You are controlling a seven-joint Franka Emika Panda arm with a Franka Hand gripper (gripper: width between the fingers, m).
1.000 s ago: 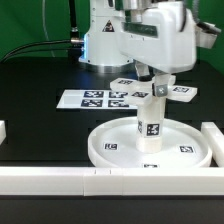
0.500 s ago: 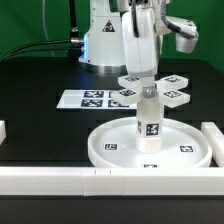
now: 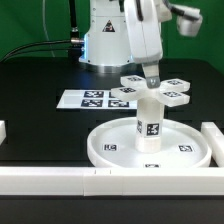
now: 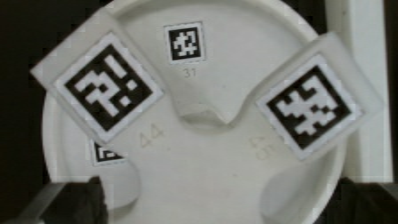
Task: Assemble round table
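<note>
Nearest the exterior camera, long white bars (image 3: pixel 100 180) form a low fence along the front edge of the black tabletop (image 3: pixel 40 115), with another bar (image 3: pixel 213 137) at the exterior view's right of the disc. Just behind the front bars lies the disc (image 3: pixel 105 148), rim up, flat on the tabletop. A short thick cylinder (image 3: pixel 149 125) stands upright on the disc's middle, a tag on its side facing the camera. On top of the cylinder sits the cross (image 3: pixel 152 89), its tagged arms spreading level above the disc.

The fingers (image 3: pixel 151 76) come down onto the cross from above; they look open at its centre, though the exterior view shows them too small to be certain. Behind the disc, toward the exterior view's left, the marker board (image 3: pixel 92 99) lies flat, partly hidden by the cross. Farthest back stands the arm's white base (image 3: pixel 105 40) against a green backdrop.

The wrist view looks straight down: two tagged arms of the cross (image 4: pixel 107 82) fill the frame, the disc (image 4: pixel 231 40) with two tags lies beyond them, and dark blurred fingertips (image 4: pixel 107 195) show at the edge.
</note>
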